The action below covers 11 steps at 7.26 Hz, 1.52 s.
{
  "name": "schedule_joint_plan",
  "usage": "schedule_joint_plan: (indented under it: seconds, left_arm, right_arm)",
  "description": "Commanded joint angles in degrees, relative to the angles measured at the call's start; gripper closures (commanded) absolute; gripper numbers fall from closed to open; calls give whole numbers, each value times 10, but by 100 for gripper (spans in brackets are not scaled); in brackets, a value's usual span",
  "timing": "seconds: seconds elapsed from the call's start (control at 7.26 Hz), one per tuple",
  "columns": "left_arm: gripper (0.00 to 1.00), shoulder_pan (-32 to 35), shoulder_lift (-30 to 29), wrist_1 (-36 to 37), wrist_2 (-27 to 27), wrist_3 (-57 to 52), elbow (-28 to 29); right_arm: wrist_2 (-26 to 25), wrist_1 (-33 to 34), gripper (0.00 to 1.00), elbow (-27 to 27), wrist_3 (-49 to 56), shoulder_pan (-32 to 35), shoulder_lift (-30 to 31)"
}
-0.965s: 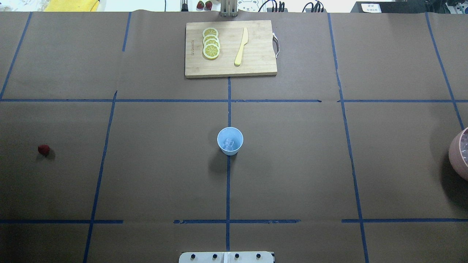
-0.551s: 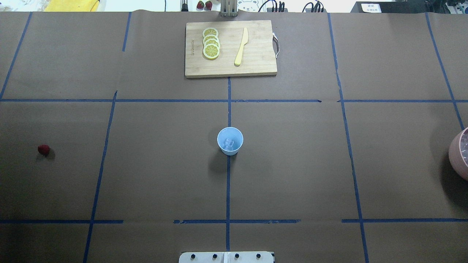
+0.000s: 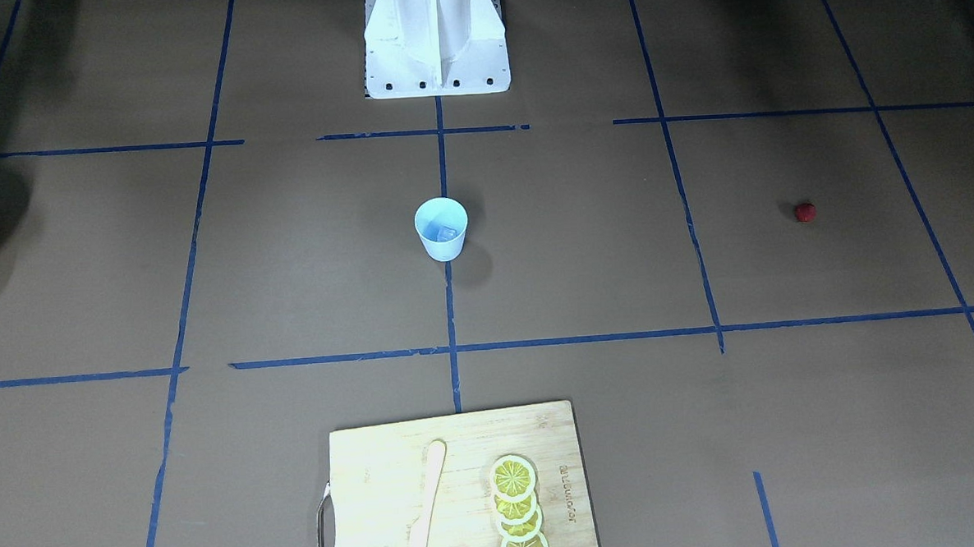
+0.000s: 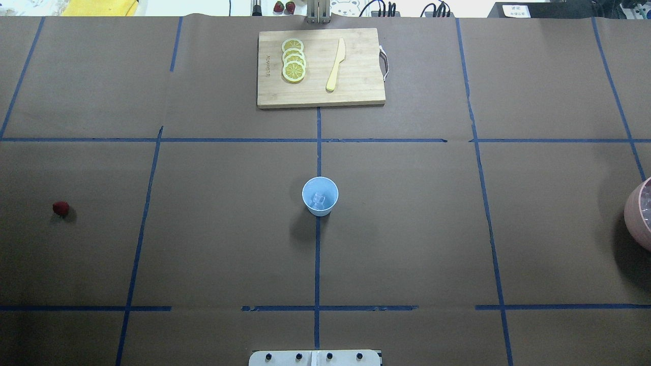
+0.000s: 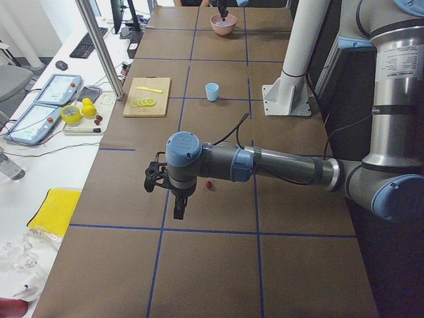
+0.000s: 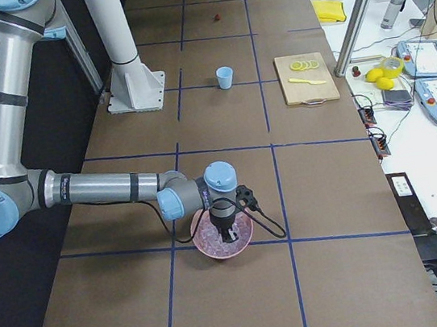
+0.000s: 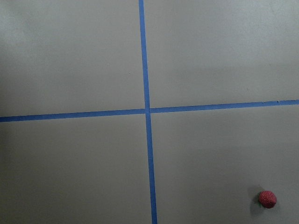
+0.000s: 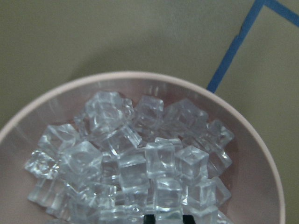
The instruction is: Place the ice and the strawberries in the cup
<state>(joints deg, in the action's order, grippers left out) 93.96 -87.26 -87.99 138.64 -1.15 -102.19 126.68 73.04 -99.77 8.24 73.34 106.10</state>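
The light-blue cup (image 4: 320,195) stands at the table's centre with an ice cube (image 4: 319,200) inside; it also shows in the front view (image 3: 441,229). The strawberry (image 4: 60,208) lies alone far to the left, and shows low right in the left wrist view (image 7: 267,199). My left gripper (image 5: 179,211) hangs above the table beside the strawberry (image 5: 209,185); I cannot tell if it is open. My right gripper (image 6: 229,239) is down in the pink bowl (image 6: 223,234) of ice cubes (image 8: 140,168). Only dark tips show at the wrist view's bottom edge, but it is closed on something, most likely an ice cube.
A wooden cutting board (image 4: 356,91) with lemon slices (image 4: 294,60) and a yellow knife (image 4: 335,65) lies at the far middle. The pink bowl (image 4: 635,213) sits at the right edge. The robot base (image 3: 436,37) stands at the near middle.
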Motion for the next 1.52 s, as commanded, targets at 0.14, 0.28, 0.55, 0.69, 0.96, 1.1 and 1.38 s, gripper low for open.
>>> schedule_joint_plan:
  seconds: [0.14,0.28,0.55,0.69,0.96,1.1,1.38]
  left_arm:
    - [0,0,1,0,4,0,-1]
    - [0,0,1,0,3,0,1]
    - [0,0,10,-2,3,-1,-2]
    - [0,0,10,-2,1,-1,-1]
    - [0,0,12,-2,0,-2,-1]
    - [0,0,13,-3,-2,-2,0]
    - [0,0,13,-3,-2,-2,3]
  right_arm:
    - [-1,228,100,-169,1,33,-76]
    - [1,295,100,-179,-5,32,-147]
    - [1,483,100,-177,-55,-25,-347]
    - [-2,509,100,-174,-137,-73,-407]
    - [-6,505,100,-156,-292,-166,-481]
    - [-26,499,100,-142,-368,-217,-521]
    - [-60,420,100,-72,-504,-306,-585]
